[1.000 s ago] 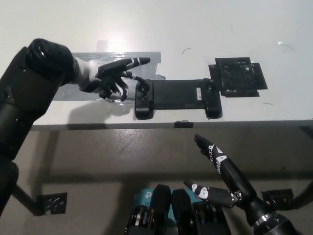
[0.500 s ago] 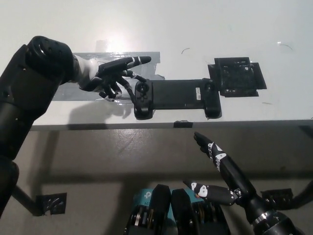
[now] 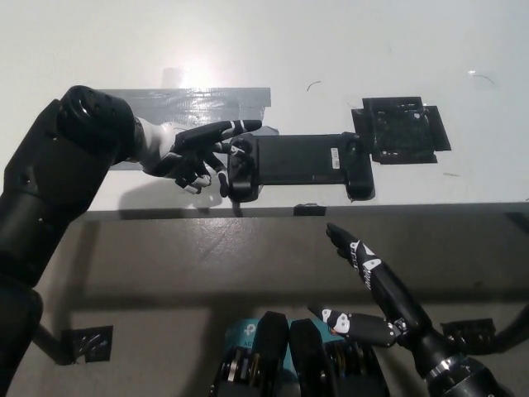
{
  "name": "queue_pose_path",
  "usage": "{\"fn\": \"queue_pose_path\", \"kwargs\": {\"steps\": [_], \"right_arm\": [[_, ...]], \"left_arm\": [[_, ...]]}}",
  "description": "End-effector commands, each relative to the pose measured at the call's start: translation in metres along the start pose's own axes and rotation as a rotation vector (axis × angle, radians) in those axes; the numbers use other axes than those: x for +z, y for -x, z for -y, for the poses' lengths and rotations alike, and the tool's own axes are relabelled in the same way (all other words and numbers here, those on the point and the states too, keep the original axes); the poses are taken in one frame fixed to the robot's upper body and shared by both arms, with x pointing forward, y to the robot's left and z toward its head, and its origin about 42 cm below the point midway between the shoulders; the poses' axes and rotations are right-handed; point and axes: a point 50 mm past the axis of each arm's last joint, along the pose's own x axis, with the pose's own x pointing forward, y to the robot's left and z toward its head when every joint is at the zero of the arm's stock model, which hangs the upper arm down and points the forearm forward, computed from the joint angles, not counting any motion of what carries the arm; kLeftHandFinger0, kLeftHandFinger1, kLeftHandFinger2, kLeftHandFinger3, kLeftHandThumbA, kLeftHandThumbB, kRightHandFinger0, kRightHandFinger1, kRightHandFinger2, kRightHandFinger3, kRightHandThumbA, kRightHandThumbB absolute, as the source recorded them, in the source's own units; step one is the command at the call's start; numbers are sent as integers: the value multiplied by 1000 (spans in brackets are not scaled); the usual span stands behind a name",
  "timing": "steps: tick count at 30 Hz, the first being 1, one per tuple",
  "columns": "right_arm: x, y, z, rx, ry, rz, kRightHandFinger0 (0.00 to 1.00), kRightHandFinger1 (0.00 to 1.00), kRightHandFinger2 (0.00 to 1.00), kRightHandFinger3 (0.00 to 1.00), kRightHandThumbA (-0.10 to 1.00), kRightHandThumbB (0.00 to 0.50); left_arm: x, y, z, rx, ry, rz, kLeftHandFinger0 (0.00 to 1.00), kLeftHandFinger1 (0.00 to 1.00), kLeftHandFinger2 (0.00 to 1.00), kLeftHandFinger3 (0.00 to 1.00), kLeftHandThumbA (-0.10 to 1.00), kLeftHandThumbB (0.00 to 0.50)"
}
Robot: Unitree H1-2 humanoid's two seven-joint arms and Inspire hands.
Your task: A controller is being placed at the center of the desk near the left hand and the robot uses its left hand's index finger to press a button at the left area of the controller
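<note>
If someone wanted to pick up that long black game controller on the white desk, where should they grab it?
Probably the long black game controller is best gripped at its thin flat middle bar, from above, pinching front and back edges. It lies flat and crosswise near the white desk's front edge; the left hand crowds its left grip, so come from the right.

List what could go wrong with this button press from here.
1. The controller lies close to the desk's front edge; a sideways push from the left hand could slide it off.
2. The extended finger is at the controller's left end, where controls sit close together, so it might hit the wrong one.
</note>
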Motion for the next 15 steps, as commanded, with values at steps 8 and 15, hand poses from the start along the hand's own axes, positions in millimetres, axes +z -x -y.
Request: {"fn": "queue_pose_path", "kwargs": {"steps": [8,15], "right_arm": [[12,-8,3,27,45,53,1000,1000,1000,1000,767,228],[12,-7,5,24,40,52,1000,1000,1000,1000,761,223]], "left_arm": [[13,20,-15,36,-16,11,0,0,375,1000,1000,455],[14,28,-19,64,-23,21,1,165,572,1000,1000,470]]}}
